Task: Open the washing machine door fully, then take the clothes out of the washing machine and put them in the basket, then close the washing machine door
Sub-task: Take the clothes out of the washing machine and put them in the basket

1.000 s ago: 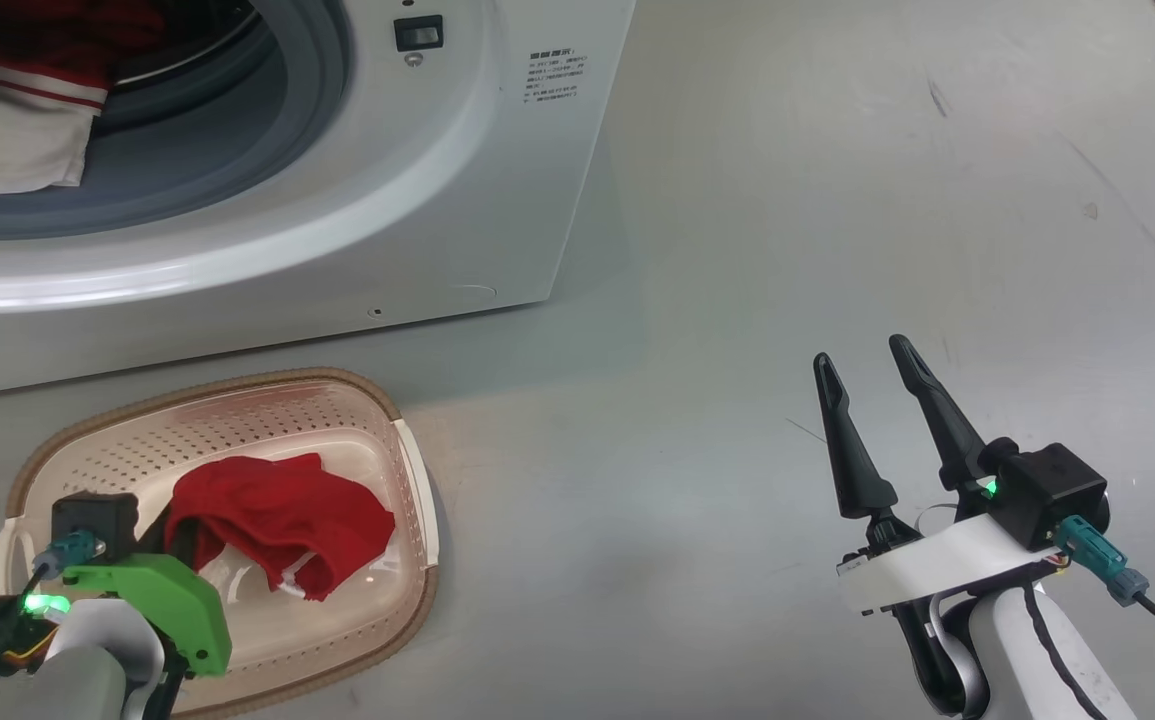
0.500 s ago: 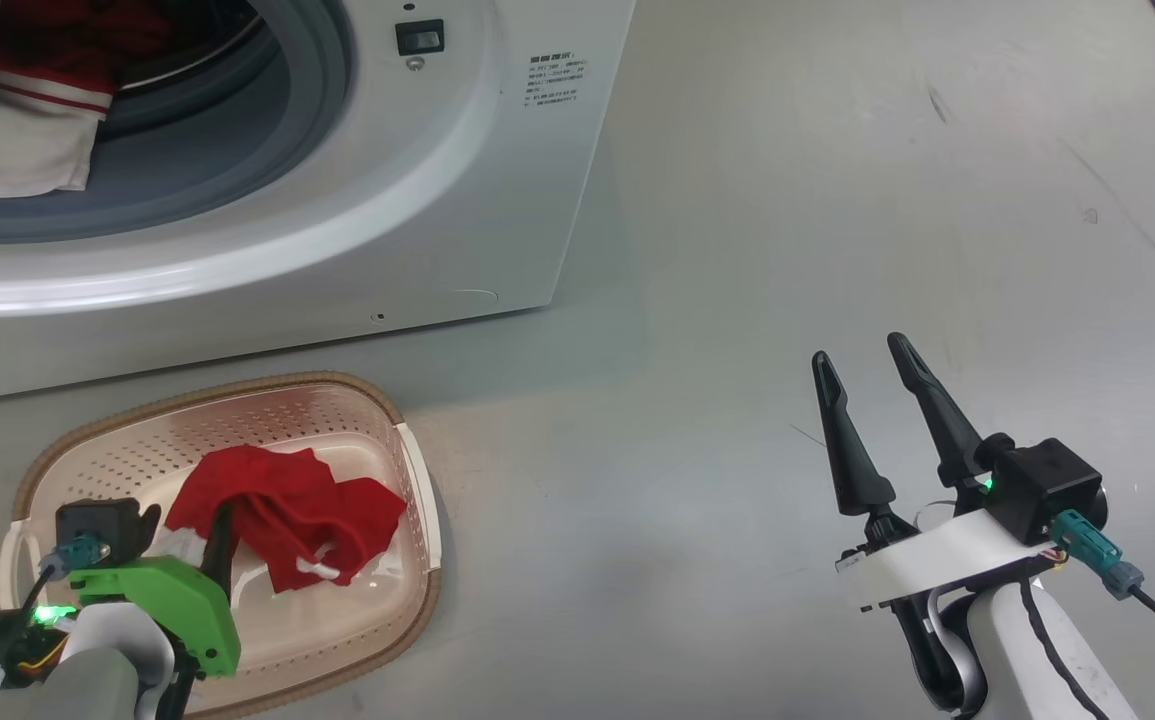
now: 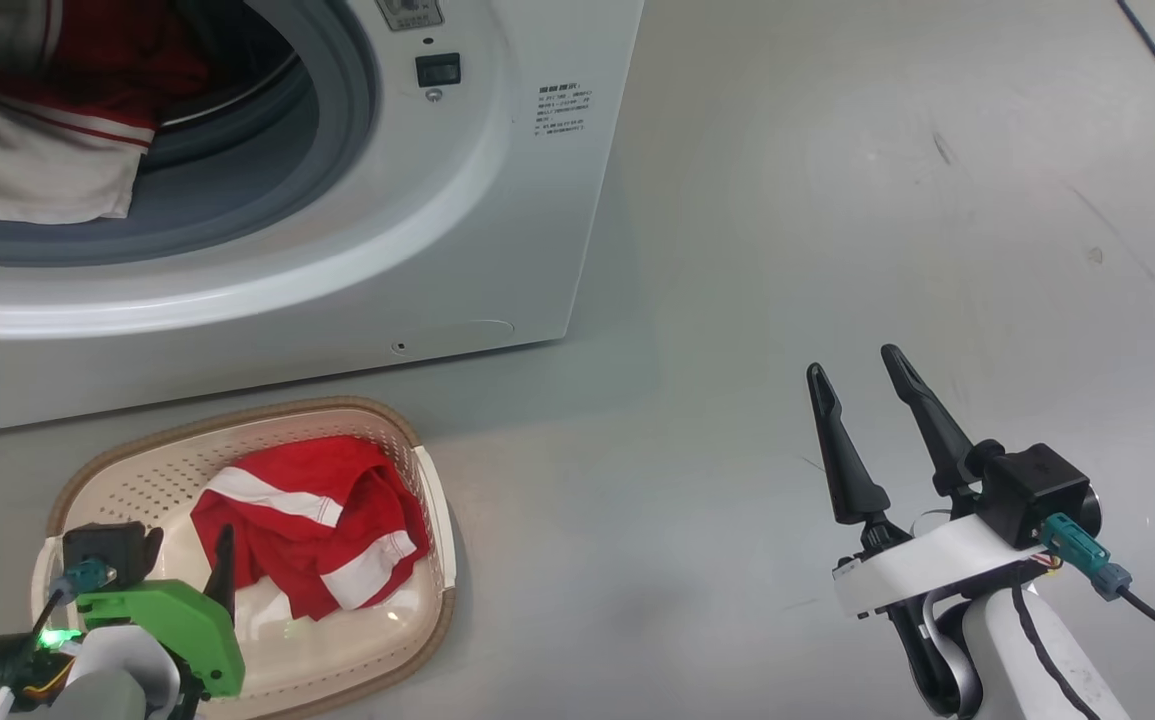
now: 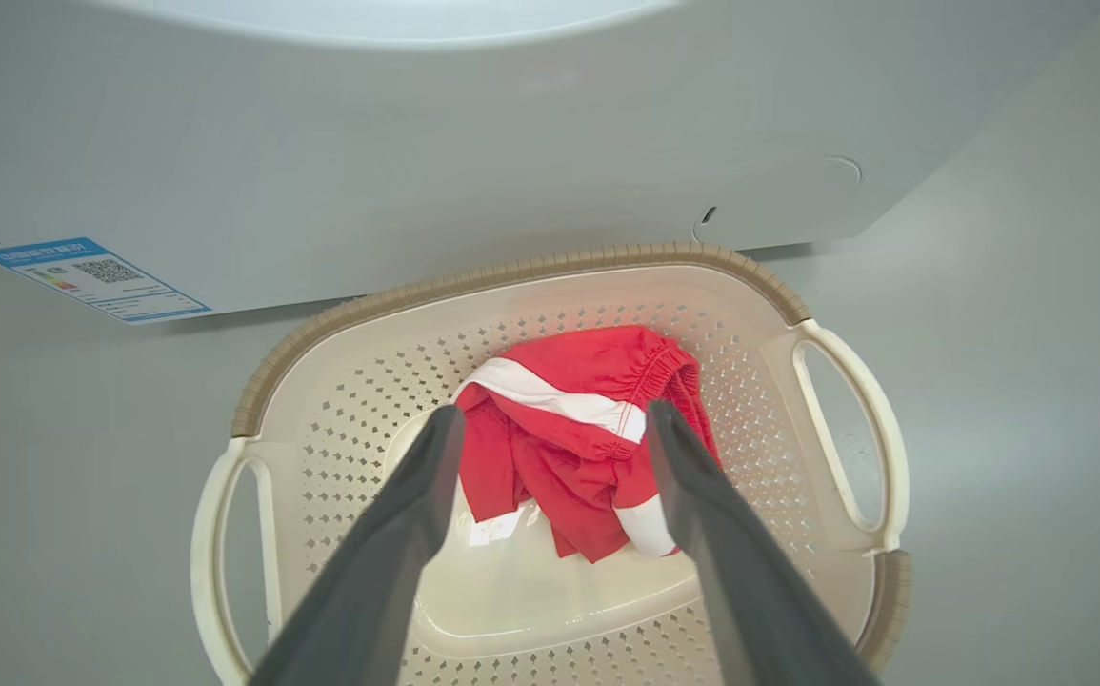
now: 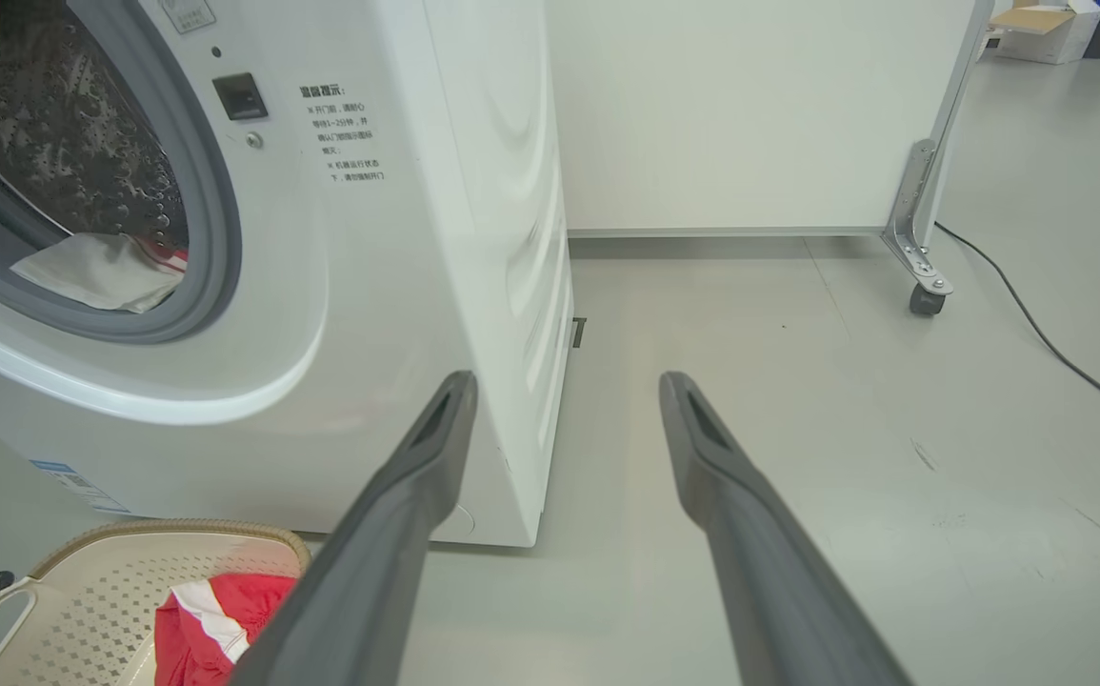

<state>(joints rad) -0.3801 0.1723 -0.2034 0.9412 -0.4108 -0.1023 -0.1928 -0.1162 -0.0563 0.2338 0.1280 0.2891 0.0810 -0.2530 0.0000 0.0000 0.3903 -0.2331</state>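
Note:
The white washing machine stands with its drum mouth uncovered, and red and white clothes lie inside; the washing machine door is out of view. In front of it on the floor sits the cream basket, with a red garment with white bands lying loose in it. My left gripper hangs open just above that garment, its fingers apart and holding nothing. At the lower right, over bare floor, my right gripper stands open and empty.
A blue sticker marks the machine's lower front. Grey floor stretches to the right of the machine. Behind it stand a white panel on a caster, a black cable and a cardboard box.
My left gripper has opened and let go of the red garment, which now lies spread in the basket. The head camera has shifted slightly. The right arm has stayed put.

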